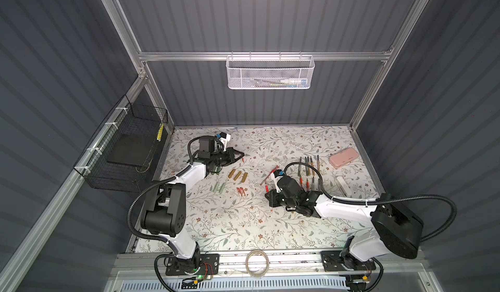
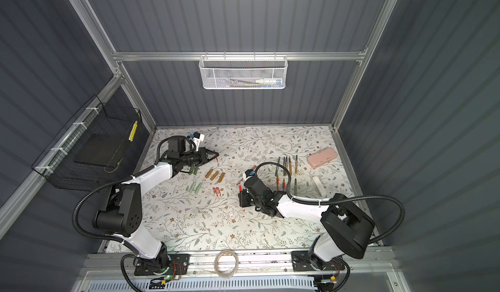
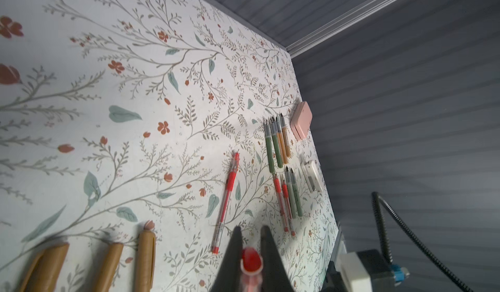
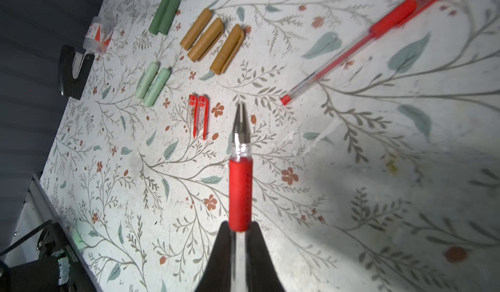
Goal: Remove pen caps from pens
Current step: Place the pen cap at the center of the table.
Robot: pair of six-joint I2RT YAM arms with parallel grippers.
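Observation:
My left gripper (image 3: 251, 231) is shut on a small red pen cap (image 3: 251, 261), held above the back left of the table (image 1: 241, 156). My right gripper (image 4: 240, 227) is shut on the clear body of a red-grip pen (image 4: 240, 193), its bare metal tip pointing away from the jaws. Loose pen caps lie between the arms: three golden-brown (image 1: 238, 175), two pale green (image 1: 219, 188), two red (image 1: 241, 192) and two dark green (image 4: 164, 14). A capped red pen (image 1: 269, 175) lies on the table. Several uncapped pens (image 1: 309, 165) lie in rows at the right.
A pink case (image 1: 344, 156) and a white oblong object (image 1: 343, 186) lie near the right edge. A black wire basket (image 1: 121, 147) hangs on the left wall and a white mesh basket (image 1: 270, 73) on the back rail. A tape roll (image 1: 257, 263) rests on the front rail.

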